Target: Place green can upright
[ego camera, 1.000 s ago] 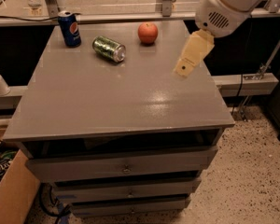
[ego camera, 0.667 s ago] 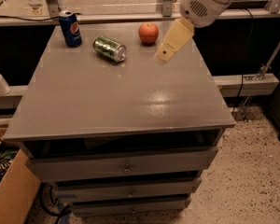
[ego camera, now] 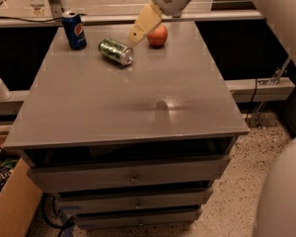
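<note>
Sideways, shiny green can [ego camera: 116,51] lies near end effector [ego camera: 136,35].

**What Sits Where on the Table**

Three things sit near the back of the table [ego camera: 138,107]. The Pepsi can [ego camera: 74,30] stands at the back left. The tipped can [ego camera: 116,51] lies on its side to its right, a bit nearer the front. The apple [ego camera: 157,35] sits further right. The gripper [ego camera: 135,37] hangs between the tipped can and the apple. Drawers [ego camera: 133,177] sit under the table top.
</note>
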Robot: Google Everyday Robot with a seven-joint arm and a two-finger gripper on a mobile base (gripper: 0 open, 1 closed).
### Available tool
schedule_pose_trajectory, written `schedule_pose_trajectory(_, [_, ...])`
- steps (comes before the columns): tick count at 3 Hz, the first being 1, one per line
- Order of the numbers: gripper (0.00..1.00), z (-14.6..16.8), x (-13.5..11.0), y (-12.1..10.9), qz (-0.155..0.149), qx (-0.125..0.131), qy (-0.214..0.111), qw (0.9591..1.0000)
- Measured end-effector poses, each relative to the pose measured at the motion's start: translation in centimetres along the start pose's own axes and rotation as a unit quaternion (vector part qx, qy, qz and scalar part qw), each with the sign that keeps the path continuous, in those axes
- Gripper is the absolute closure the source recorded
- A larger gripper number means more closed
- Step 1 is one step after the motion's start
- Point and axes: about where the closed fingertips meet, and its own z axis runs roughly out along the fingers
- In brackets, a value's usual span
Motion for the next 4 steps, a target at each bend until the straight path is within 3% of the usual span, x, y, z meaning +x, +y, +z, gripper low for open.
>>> schedule_pose_trajectory(2, [0.00,7.1,-6.6,0.8,-0.001,-0.002,-0.006,1.0000])
schedule_pose_trajectory(4, [0.00,13.7,-9.4,0.4,0.004,0.022,0.000,0.9998])
